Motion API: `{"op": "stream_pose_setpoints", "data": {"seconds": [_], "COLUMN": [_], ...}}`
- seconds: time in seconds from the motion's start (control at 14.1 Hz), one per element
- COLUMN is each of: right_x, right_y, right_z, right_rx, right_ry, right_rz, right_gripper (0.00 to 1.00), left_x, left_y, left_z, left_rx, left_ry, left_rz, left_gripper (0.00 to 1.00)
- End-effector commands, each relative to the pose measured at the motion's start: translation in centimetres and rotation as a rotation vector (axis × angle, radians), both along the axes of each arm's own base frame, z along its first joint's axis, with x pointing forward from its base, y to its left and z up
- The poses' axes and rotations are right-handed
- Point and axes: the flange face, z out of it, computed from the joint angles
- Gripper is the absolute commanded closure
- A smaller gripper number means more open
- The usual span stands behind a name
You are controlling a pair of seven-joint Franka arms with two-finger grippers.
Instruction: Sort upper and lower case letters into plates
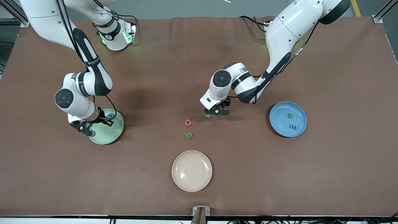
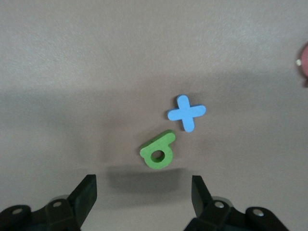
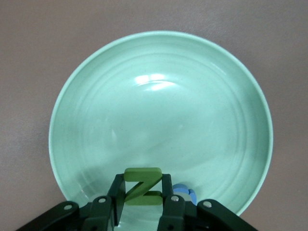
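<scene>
My right gripper (image 1: 92,125) (image 3: 142,186) is shut on an olive letter Z (image 3: 142,188) and holds it over the pale mint green plate (image 1: 109,134) (image 3: 159,110). A blue letter (image 1: 110,115) (image 3: 186,192) lies in that plate. My left gripper (image 1: 216,111) (image 2: 143,195) is open, low over the table, above a blue x (image 1: 207,116) (image 2: 186,113) and a green looped letter (image 2: 158,150) that the front view hides. A pinkish red letter (image 1: 187,122) and a green B (image 1: 188,135) lie mid-table. The blue plate (image 1: 279,124) holds an olive letter (image 1: 290,115) and a blue letter (image 1: 293,126).
A cream-beige plate (image 1: 192,170) sits nearer the front camera than the loose letters, with nothing in it. The brown table mat (image 1: 326,171) spreads wide around the plates.
</scene>
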Motion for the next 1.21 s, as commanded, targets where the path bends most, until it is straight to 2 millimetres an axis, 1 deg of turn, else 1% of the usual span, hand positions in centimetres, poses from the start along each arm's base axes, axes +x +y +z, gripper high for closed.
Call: {"op": "stream_pose_setpoints", "data": {"seconds": [0.0, 0.14, 0.28, 0.36, 0.43, 0.5, 0.57, 0.64, 0.78, 0.85, 0.92, 1.0, 1.07, 1.14], "right_x": [-0.6, -0.7, -0.6, -0.6, -0.6, -0.6, -0.5, -0.3, 0.5, 1.2, 2.2, 3.1, 4.0, 4.6], "right_y": [1.4, 1.9, 1.9, 1.8, 1.8, 1.8, 1.8, 1.8, 2.0, 2.5, 3.6, 5.1, 7.4, 9.9], "right_z": [-0.6, -1.4, -1.9, -1.9, -1.9, -1.9, -1.7, -1.5, -0.6, 0.5, 1.9, 3.4, 5.0, 6.0], "right_rx": [0.026, 0.029, 0.027, 0.027, 0.027, 0.027, 0.028, 0.028, 0.031, 0.036, 0.039, 0.041, 0.041, 0.042], "right_ry": [-0.013, -0.013, -0.01, -0.01, -0.01, -0.01, -0.013, -0.015, -0.024, -0.013, 0.014, 0.029, 0.026, 0.013], "right_rz": [-0.007, -0.005, -0.005, -0.007, -0.007, -0.005, -0.005, -0.006, -0.002, -0.001, -0.004, -0.026, -0.064, -0.091], "right_gripper": [0.99, 0.98, 0.97, 0.95, 0.85, 0.58, 0.08, 0.0, 0.0, 0.0, 0.0, 0.0, 0.0, 0.0], "left_x": [0.4, 0.6, 0.8, 0.9, 0.9, 0.9, 1.0, 1.0, 1.1, 1.1, 1.1, 1.2, 1.3, 1.4], "left_y": [-0.9, -1.1, -1.7, -1.9, -1.8, -1.8, -1.8, -1.8, -1.7, -1.7, -1.7, -1.6, -1.5, -1.6], "left_z": [-0.3, -0.6, -1.1, -1.2, -1.4, -1.4, -1.3, -1.3, -1.2, -1.2, -1.2, -1.2, -1.1, -1.1], "left_rx": [-0.006, 0.008, 0.026, 0.027, 0.03, 0.03, 0.029, 0.03, 0.029, 0.029, 0.028, 0.029, 0.027, 0.02], "left_ry": [-0.021, -0.036, -0.056, -0.06, -0.059, -0.059, -0.06, -0.061, -0.062, -0.061, -0.063, -0.064, -0.065, -0.069], "left_rz": [0.01, 0.007, 0.0, -0.001, 0.0, 0.0, 0.0, -0.002, 0.002, 0.003, 0.003, 0.003, 0.005, 0.005], "left_gripper": [0.2, 0.24, 0.26, 0.27, 0.28, 0.28, 0.3, 0.33, 0.43, 0.47, 0.52, 0.54, 0.58, 0.62]}}
